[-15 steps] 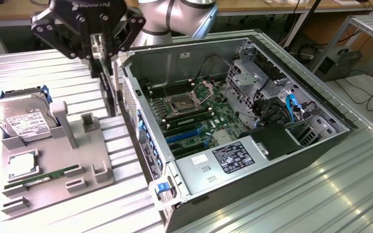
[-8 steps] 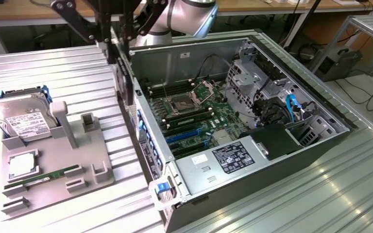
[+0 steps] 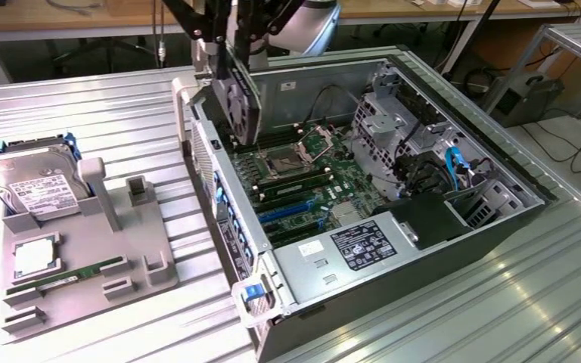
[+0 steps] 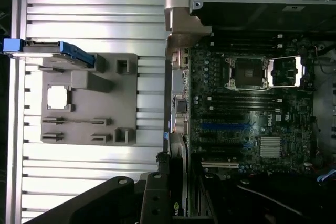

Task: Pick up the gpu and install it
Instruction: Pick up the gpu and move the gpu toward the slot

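Pick-up looks done, install not; the gpu hangs on edge in the air above the case, at its side toward the exterior view's left, over the motherboard and seated in no slot; my gripper is partly closed, jaws clamped on the card's upper edge.

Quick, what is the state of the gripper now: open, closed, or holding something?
Gripper: closed on the gpu, holding it above the open computer case.
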